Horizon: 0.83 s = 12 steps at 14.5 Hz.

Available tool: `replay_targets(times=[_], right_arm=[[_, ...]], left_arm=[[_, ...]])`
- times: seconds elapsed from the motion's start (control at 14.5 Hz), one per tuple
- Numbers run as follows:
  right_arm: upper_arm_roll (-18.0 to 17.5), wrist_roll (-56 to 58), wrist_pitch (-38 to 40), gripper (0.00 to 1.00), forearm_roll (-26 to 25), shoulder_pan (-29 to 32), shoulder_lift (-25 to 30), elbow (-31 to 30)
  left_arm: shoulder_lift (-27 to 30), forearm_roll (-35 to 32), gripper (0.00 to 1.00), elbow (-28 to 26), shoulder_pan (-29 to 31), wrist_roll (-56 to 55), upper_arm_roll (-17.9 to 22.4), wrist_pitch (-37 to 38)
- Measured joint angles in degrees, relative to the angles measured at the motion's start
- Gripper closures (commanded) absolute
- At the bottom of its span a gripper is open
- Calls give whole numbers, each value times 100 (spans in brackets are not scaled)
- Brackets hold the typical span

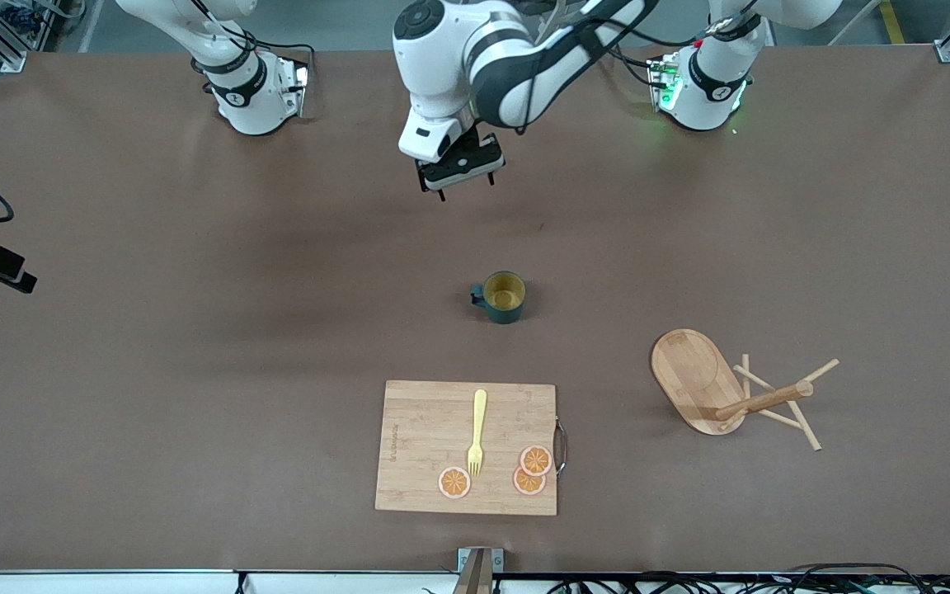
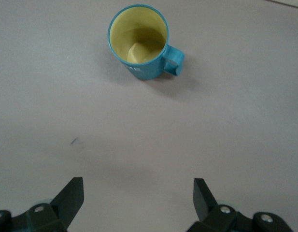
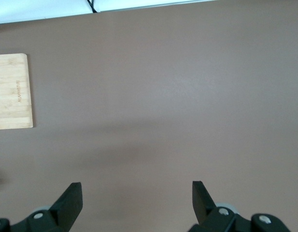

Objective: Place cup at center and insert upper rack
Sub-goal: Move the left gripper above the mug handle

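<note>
Already near mid-table, the cup point(image 1: 502, 296) stands upright while the rack point(image 1: 731, 392) stands on its base.

Left gripper point(image 1: 458, 172) hangs over bare table short of the cup, jaws wide and empty; right gripper point(image 3: 137, 203) waits at its own end of the table, also wide and empty. The handle point(image 2: 173, 60) sticks out sideways, so a descent off-centre could knock the cup over. Standing toward the left arm's end, the rack may tilt or slip when lifted by its post.
</note>
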<state>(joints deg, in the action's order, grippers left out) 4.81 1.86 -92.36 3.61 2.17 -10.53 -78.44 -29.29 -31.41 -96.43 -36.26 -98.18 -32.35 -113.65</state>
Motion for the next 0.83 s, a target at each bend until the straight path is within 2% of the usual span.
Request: replay_targets(times=[0.41, 0.55, 0.83], right_arm=[[-170, 2, 2, 0, -144, 140, 138, -146], [-200, 1, -42, 0, -166, 138, 297, -400], [-221, 1, -287, 0, -178, 130, 785, -1146]], left_arm=[[-912, -2093, 0, 24, -276, -1679, 11, -186], [-1096, -2602, 0, 81, -274, -2089, 25, -203], [-1335, -3409, 0, 206, -277, -2186, 46, -204]])
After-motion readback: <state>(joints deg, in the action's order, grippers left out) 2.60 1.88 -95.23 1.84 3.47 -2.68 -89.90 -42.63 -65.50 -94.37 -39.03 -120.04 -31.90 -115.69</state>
